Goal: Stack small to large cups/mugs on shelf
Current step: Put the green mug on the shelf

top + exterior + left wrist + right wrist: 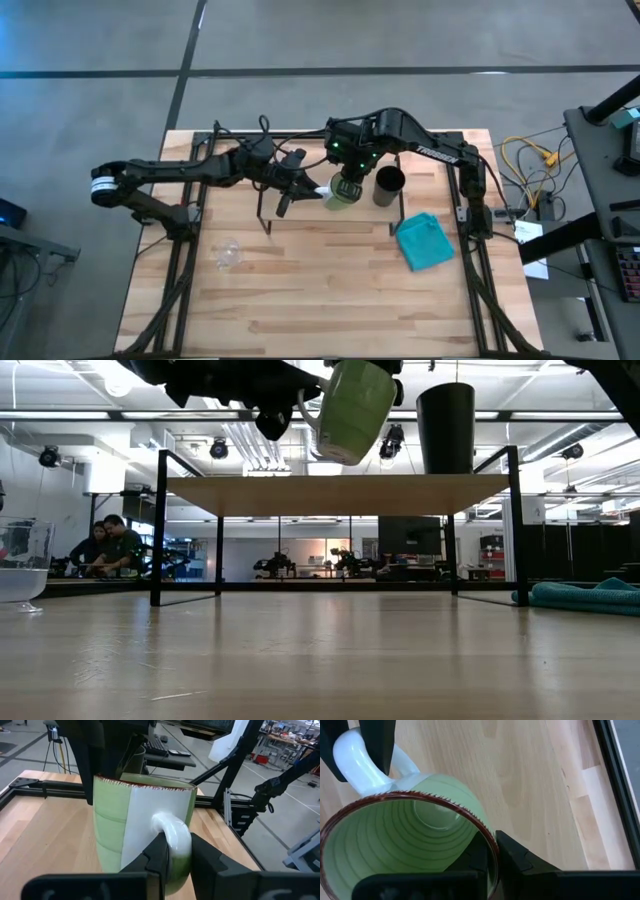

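Note:
The light-green mug (352, 408) hangs tilted in the air above the shelf (340, 493), held by both grippers. My left gripper (175, 849) is shut on its white handle; my right gripper (495, 846) is shut on its rim. In the high view the mug (345, 194) sits just right of the left gripper (316, 190) and beneath the right gripper (348, 178). The black cup (445, 428) stands upright by its base on the shelf board, right of the mug. The clear glass cup (228, 255) stands on the tabletop, left of the shelf's front. My left gripper pinches the mug's white handle (172, 832) between its two fingers, which lie across the loop. It comes about level from the table's left. My right gripper holds the mug's wall at the brown rim (487, 837), one finger inside (470, 857) and one outside (520, 857), coming from above. The mug is lifted clear of the shelf and tilted.
A blue cloth (425, 242) lies on the table to the right of the shelf's front. The shelf's black wire legs (158, 530) stand on the tabletop. Bare board lies on the shelf left of the black cup. People sit far off in the room (110, 545).

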`<act>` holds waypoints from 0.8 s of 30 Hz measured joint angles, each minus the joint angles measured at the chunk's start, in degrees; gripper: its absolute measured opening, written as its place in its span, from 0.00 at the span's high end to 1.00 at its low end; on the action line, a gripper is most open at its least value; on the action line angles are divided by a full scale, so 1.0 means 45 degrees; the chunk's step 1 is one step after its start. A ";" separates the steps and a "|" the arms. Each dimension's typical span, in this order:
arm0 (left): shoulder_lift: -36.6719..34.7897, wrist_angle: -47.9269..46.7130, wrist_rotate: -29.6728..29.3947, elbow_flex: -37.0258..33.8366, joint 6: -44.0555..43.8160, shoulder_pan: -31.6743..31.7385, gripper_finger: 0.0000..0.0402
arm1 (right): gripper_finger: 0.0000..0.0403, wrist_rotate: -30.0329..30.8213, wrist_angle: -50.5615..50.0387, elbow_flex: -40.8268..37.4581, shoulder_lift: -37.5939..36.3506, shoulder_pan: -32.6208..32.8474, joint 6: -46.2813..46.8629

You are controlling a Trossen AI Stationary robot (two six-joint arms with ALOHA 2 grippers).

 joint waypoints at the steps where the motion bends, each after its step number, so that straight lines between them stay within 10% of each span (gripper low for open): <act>1: 0.0016 -0.0002 0.0000 -0.0005 -0.0002 0.0000 0.91 | 0.97 0.0003 -0.0001 0.0000 0.0004 0.0000 -0.0004; 24: 0.0331 0.0747 0.0259 -0.0335 -0.0157 -0.0100 0.91 | 0.90 0.0046 0.0186 -0.0110 0.0005 -0.0015 0.0056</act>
